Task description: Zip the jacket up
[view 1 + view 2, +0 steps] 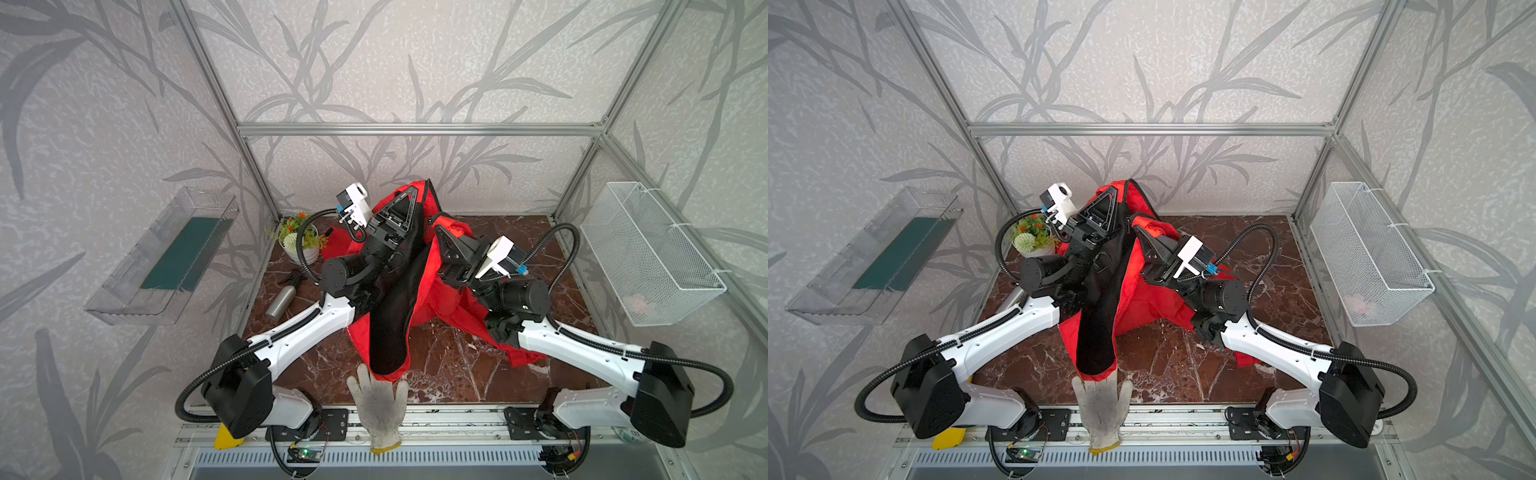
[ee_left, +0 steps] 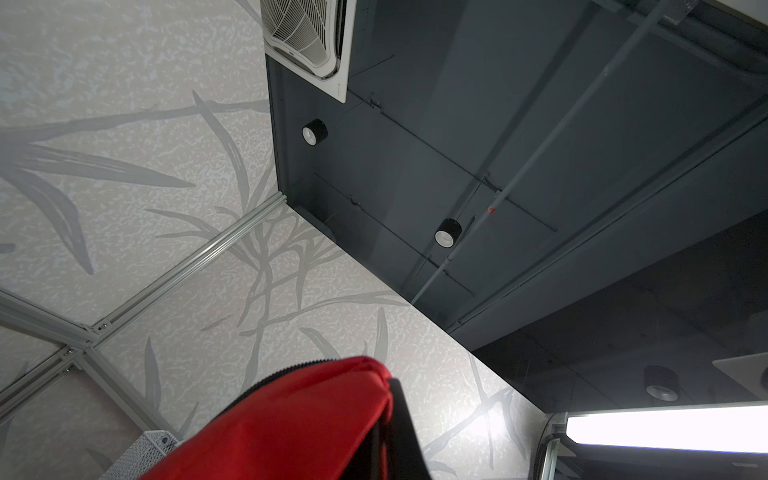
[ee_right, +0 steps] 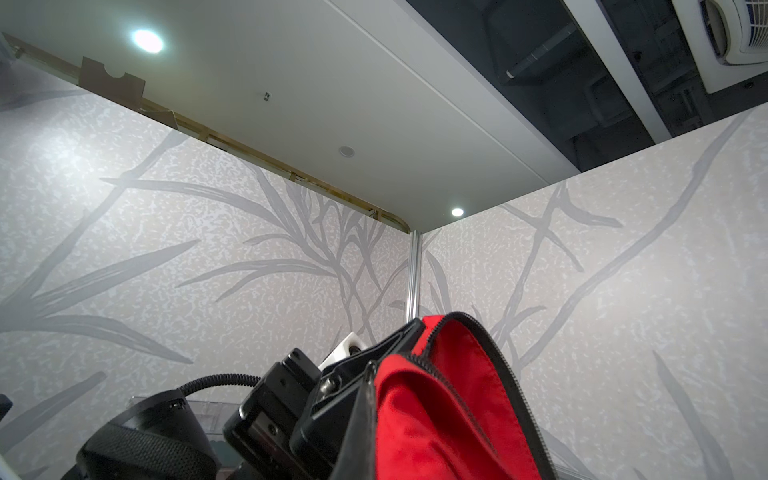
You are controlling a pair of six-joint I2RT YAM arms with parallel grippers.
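- Brown marble table [image 1: 457, 365], closed in by leaf-patterned walls [image 1: 415, 62].
- Red jacket [image 1: 444, 291] hangs raised at the middle, with the black lining showing and the lower folds on the table.
- White wire basket [image 1: 648, 249] on the right wall holds something pale [image 1: 636, 305]; I cannot tell what.
- Clear tray [image 1: 162, 257] on the left wall holds a green sheet [image 1: 187, 253].
- My left pincer [image 1: 411, 192] and my right pincer [image 1: 434, 226] are both clamped on the jacket's upper edge.
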